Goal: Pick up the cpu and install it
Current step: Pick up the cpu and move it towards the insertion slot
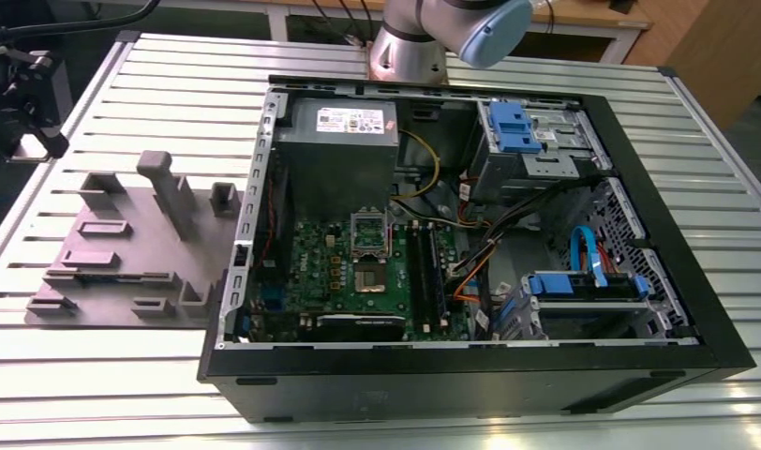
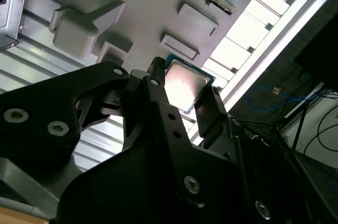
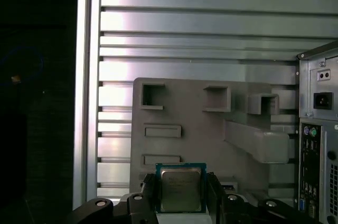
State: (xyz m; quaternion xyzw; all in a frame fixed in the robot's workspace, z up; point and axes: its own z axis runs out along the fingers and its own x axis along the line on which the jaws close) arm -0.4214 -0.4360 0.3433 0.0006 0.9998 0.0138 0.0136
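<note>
The cpu (image 3: 180, 188), a small square chip with a silvery top and a green rim, sits between my gripper's (image 3: 181, 195) two black fingers (image 3: 150, 192). The gripper is shut on its two opposite edges. In the second wrist view the same cpu (image 2: 186, 82) is held by the gripper (image 2: 186, 96) above the grey plastic tray (image 2: 148, 12). The tray (image 3: 200, 129) lies on the slatted table beside the open computer case. In the exterior view the green motherboard (image 1: 343, 272) lies inside the case, with its metal socket frame (image 1: 370, 246) near the middle.
The grey tray (image 1: 130, 244) has raised blocks and posts. The open black computer case (image 1: 481, 375) holds a power supply (image 1: 340, 131), blue drive brackets (image 1: 512, 122) and cables. The arm's base (image 1: 412, 47) stands behind the case. The table edge (image 3: 84, 102) runs beside the tray.
</note>
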